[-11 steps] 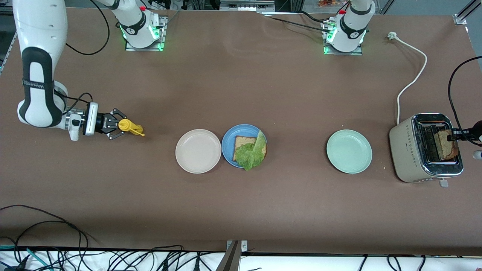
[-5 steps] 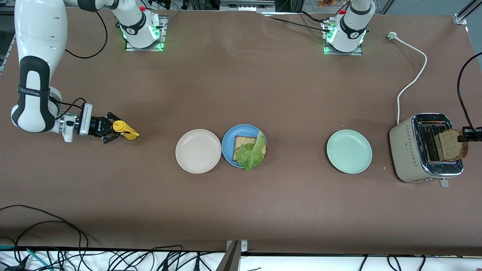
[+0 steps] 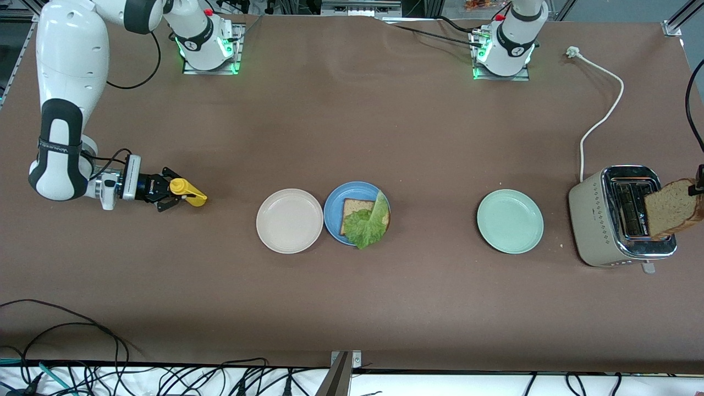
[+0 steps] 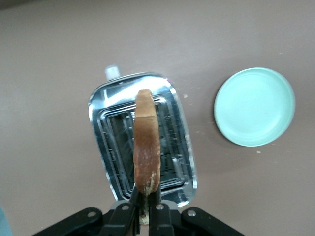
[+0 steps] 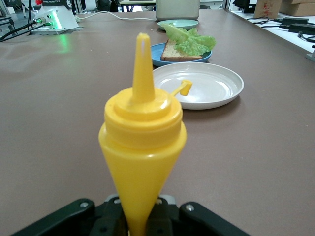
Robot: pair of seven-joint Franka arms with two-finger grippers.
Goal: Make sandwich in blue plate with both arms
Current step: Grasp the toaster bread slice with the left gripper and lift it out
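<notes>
The blue plate (image 3: pixel 334 209) sits mid-table and holds one brown bread slice (image 3: pixel 353 208) with a green lettuce leaf (image 3: pixel 368 223) on top. My left gripper (image 3: pixel 699 184) is shut on a second bread slice (image 3: pixel 672 208) and holds it by one edge above the toaster (image 3: pixel 605 220). The left wrist view shows this slice (image 4: pixel 146 142) edge-on between the gripper (image 4: pixel 145 204) fingers, over the toaster's slots (image 4: pixel 113 147). My right gripper (image 3: pixel 165 192) is shut on a yellow squeeze bottle (image 3: pixel 187 193), low over the table at the right arm's end, with the nozzle (image 5: pixel 142 59) pointing up.
A cream-white plate (image 3: pixel 290 220) lies beside the blue plate toward the right arm's end. A mint-green plate (image 3: pixel 510 221) lies between the blue plate and the toaster. The toaster's white cord (image 3: pixel 602 118) runs toward the left arm's base.
My left gripper has lifted the bread slice up out of the toaster slot. My right arm has shifted slightly with the yellow bottle still in its grip.
</notes>
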